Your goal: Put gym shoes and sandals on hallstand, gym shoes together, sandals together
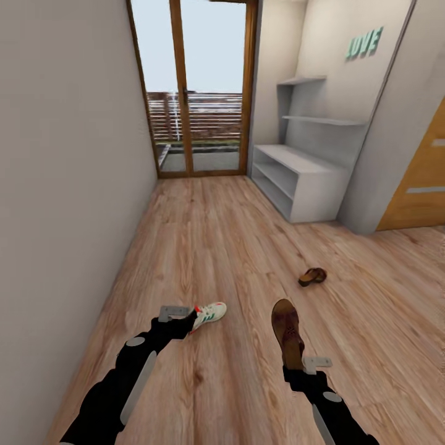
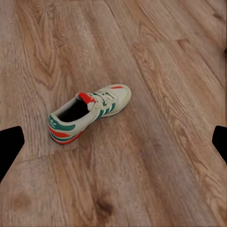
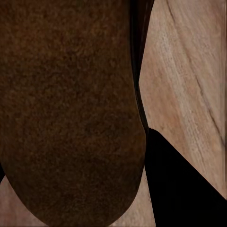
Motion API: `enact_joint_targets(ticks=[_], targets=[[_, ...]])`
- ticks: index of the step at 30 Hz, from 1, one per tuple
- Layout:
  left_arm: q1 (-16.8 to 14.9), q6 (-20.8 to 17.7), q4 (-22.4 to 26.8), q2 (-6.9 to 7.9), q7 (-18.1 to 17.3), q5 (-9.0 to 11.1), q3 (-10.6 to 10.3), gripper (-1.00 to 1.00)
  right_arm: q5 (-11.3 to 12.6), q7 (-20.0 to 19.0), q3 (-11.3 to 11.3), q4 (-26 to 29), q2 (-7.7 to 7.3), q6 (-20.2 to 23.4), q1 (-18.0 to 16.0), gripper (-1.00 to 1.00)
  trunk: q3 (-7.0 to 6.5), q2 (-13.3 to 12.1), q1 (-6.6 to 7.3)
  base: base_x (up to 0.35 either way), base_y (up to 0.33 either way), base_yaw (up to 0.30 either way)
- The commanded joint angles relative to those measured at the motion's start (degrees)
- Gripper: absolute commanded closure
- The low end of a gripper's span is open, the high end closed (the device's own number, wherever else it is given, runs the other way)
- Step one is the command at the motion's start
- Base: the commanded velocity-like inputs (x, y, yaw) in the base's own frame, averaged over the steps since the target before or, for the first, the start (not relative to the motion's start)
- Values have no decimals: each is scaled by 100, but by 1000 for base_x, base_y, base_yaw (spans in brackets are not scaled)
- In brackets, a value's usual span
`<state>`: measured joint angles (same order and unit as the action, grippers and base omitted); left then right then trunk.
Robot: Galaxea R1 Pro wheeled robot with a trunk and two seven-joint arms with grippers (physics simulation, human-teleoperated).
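Right gripper (image 1: pixel 301 363) is clenched on the heel end of a brown sandal (image 1: pixel 287 332), which sticks out ahead of it w/ the toe pointing down the corridor; the right wrist view has the sole pressed close beside one dark finger (image 3: pixel 182 184). Left gripper (image 1: pixel 185 321) hangs over a gym shoe (image 1: pixel 209 313) lying on the floor (image 1: pixel 210 247). In the left wrist view both fingertips (image 2: pixel 9 146) sit wide apart w/ the shoe between and below, so it's released, nothing held. The other sandal (image 1: pixel 312 276) lies further on, well apart from both. The shoe rack (image 1: pixel 303 176) stands by the right wall near the door.

Next, prob.: lower the left gripper straight down and close across the shoe's narrow width, not its length. Keep the right arm level so the sandal doesn't slip; grip depth is hard to judge from here.
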<state>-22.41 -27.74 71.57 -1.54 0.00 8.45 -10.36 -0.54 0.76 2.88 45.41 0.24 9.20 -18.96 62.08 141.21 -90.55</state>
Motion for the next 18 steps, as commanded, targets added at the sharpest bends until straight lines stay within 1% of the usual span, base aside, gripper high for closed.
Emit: enact_joint_targets(ticks=[1,9,18], targets=[[-1,-30,7,-1,0,43,2,-100,10,14,3,12,3,38,0,100,5,2,-2,342,142,-298],[-2,-30,7,-4,0,43,0,-100,10,12,2,12,3,39,-2,100,5,2,-2,328,173,-299],[-1,-31,7,-4,0,43,-1,-100,10,16,2,12,3,39,-1,100,5,2,-2,296,201,-289]])
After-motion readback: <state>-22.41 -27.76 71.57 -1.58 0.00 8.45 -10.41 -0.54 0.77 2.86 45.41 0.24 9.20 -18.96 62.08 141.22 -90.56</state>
